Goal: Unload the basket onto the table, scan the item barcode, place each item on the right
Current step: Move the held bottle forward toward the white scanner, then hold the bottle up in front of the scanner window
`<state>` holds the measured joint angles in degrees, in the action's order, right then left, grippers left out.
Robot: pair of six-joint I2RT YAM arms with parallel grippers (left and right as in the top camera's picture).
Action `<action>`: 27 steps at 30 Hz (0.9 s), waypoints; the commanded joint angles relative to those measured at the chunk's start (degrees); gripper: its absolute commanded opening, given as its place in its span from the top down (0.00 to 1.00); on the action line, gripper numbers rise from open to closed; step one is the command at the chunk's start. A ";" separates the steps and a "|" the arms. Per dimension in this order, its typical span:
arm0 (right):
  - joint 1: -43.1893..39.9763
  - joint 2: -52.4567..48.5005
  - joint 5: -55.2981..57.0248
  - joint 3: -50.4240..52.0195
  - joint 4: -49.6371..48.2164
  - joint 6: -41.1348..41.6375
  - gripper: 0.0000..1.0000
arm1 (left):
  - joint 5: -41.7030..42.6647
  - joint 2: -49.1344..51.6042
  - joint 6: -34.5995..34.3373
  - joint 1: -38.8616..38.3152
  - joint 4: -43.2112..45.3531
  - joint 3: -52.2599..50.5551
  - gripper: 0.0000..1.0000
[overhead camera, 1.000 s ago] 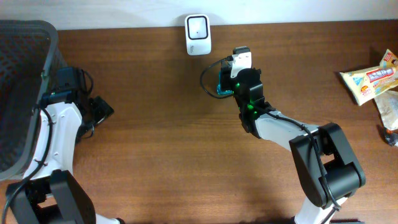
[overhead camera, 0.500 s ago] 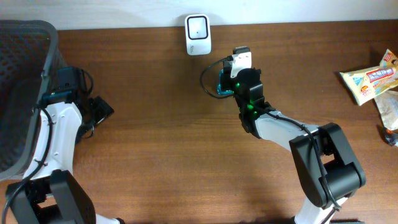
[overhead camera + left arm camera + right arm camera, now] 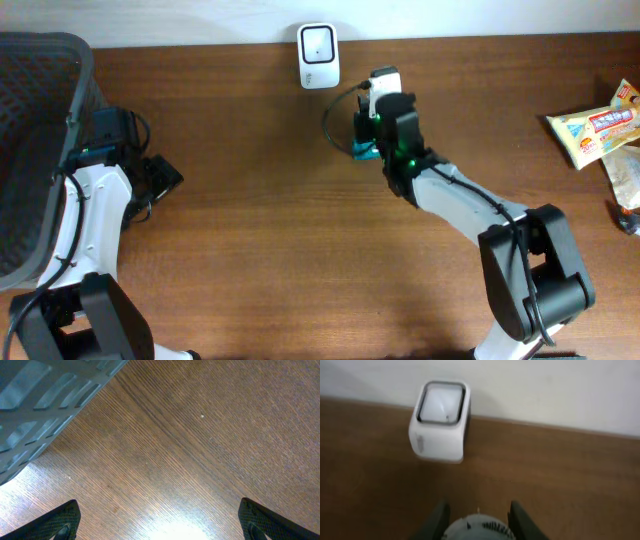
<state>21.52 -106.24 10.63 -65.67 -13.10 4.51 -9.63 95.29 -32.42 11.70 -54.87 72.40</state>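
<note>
scanner (image 3: 318,55): white box, dark-framed window, desk (image 3: 250,230) back edge | item (image 3: 479,529): round, pale top, teal side, clamped in right pincer (image 3: 479,512), near scanner

Between the scanner (image 3: 440,420) and the item (image 3: 479,531) pinched in my right gripper (image 3: 479,510), bare table (image 3: 560,475) gives me open passage. Behind the scanner the wall (image 3: 545,390) blocks me. Far left of the scanner the basket (image 3: 30,150) crowds my left gripper (image 3: 159,510); far right of it lie snack packets (image 3: 597,130).
</note>
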 commanded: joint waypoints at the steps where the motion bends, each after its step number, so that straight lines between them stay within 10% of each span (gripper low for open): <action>1: 0.26 1.75 0.13 -9.18 8.31 0.50 0.93 | -0.26 0.39 -0.13 0.46 0.09 -0.22 0.01; 18: 0.26 -2.12 -2.93 -19.45 3.48 8.44 0.96 | -0.26 0.39 -0.13 0.46 0.07 -0.22 0.01; 27: 0.20 -13.68 -3.08 -41.68 13.88 8.46 0.96 | -0.26 0.39 -0.13 0.46 0.09 -0.22 0.01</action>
<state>21.52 -116.75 7.84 -97.78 -2.17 12.08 -9.65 95.29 -32.42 11.70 -54.85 72.40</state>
